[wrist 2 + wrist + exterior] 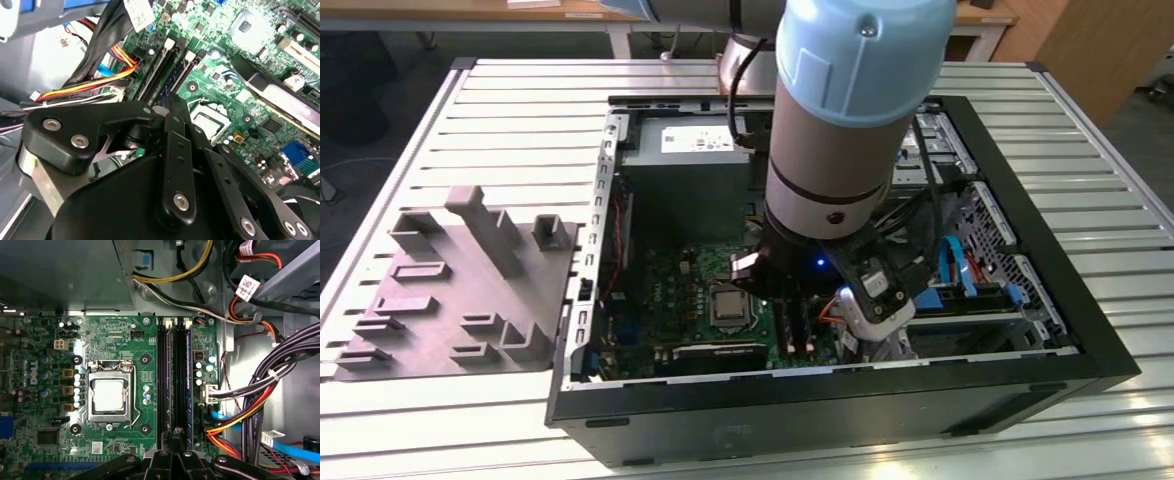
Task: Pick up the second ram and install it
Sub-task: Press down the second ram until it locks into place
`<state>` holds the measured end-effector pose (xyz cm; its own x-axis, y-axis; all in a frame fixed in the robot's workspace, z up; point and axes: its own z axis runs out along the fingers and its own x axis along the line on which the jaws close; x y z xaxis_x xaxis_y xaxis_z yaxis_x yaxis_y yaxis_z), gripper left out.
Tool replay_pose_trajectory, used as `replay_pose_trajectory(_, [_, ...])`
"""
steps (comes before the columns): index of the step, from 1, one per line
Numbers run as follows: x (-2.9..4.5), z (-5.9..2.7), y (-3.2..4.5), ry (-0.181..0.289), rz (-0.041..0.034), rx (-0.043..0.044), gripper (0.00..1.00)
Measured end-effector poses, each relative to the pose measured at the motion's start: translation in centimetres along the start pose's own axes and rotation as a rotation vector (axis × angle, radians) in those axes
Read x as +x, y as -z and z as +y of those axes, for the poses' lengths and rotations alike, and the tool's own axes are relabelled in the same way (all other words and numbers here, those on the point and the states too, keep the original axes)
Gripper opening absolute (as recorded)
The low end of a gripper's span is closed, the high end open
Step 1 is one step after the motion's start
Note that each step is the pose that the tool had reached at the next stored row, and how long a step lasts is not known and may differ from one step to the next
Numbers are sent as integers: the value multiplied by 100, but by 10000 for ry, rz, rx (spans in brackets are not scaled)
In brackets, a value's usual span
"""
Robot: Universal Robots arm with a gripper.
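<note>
Slatted metal tabletop (pixel 480 110) carries the open black computer case (pixel 854 410) that my arm (pixel 854 100) reaches down into. Closest to me, my gripper (pixel 177 431) is drawn narrow, its black links meeting at one tip low over the memory slots; in the second wrist view that tip (pixel 172 102) sits just above the slot ends. Nothing is pinched there. Straight ahead of the tip, the second ram (pixel 176 380) stands on edge in the row of long black slots, in line with my gripper; whether it is fully seated I cannot tell. Just beside it another stick (pixel 189 380) with a bluish edge stands in the neighbouring slot. Further along the green motherboard (pixel 120 335) lies the square processor socket (pixel 109 395), and on the slots' other side runs a bundle of black, red, yellow and blue cables (pixel 250 415). Beyond the board sits the grey power supply (pixel 65 275). Outside the case, on the exterior view's left, a grey moulded fixture tray (pixel 454 290) rests on the table.
</note>
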<state>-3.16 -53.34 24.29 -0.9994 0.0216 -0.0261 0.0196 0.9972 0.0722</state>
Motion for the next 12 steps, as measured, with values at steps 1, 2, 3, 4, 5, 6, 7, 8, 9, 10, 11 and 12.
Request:
replay_pose_trajectory(1, [0, 0, 0, 0, 0, -1, 11])
replay_pose_trajectory(2, [0, 0, 1, 0, 0, -1, 11])
replay_pose_trajectory(3, [0, 0, 1, 0, 0, -1, 11])
replay_pose_trajectory(4, [0, 4, 4, 0, 1, 5, 11])
replay_pose_trajectory(5, [0, 16, 2, 0, 0, 2, 11])
replay_pose_trajectory(6, [1, 36, 0, -1, 0, 2, 11])
replay_pose_trajectory(7, [1, 62, -3, 0, 0, 1, 11])
replay_pose_trajectory(8, [2, 93, -4, 0, 1, 3, 11])
replay_pose_trajectory(9, [3, 128, -7, 0, 1, 3, 11])
replay_pose_trajectory(10, [3, 164, -11, 1, 0, 1, 11])
replay_pose_trajectory(11, [4, 198, -13, 0, 1, 2, 11])
replay_pose_trajectory(12, [5, 234, -16, 1, 1, 2, 11])
